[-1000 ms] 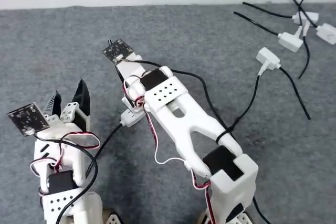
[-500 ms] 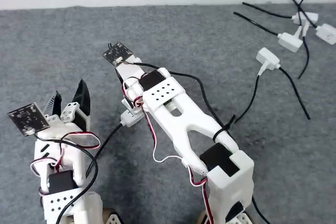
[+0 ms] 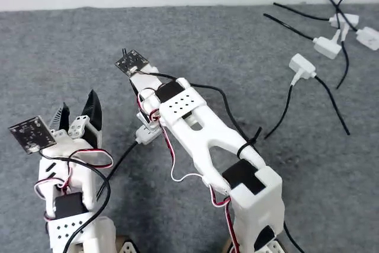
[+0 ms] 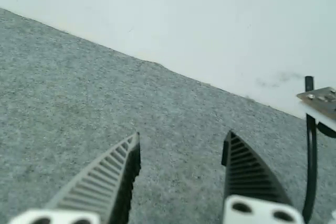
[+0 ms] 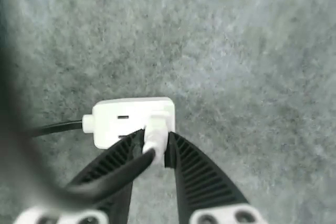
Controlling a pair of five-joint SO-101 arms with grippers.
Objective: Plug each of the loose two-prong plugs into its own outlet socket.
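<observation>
**Right gripper** (image 5: 156, 144): jaws pinch a white two-prong plug (image 5: 156, 131) from both sides. The plug's front end touches the face of the white outlet block (image 5: 123, 121), just beside a free pair of slots. Whether the prongs are seated cannot be told. The block lies flat on the grey table (image 3: 71, 45), toward its near edge and between the two arms, with a black cord (image 5: 52, 128) leaving one end.

**Left gripper** (image 4: 181, 142): jaws spread wide with nothing between them, raised above the table toward the near left corner and pointing at the far edge.

**Four more white cord ends**: these lie near the far right corner, well apart from the block. One (image 3: 302, 65) lies alone, nearest the arms, and three (image 3: 327, 46) are clustered beyond it with their black cords crossing. Plug and socket cannot be told apart there
</observation>
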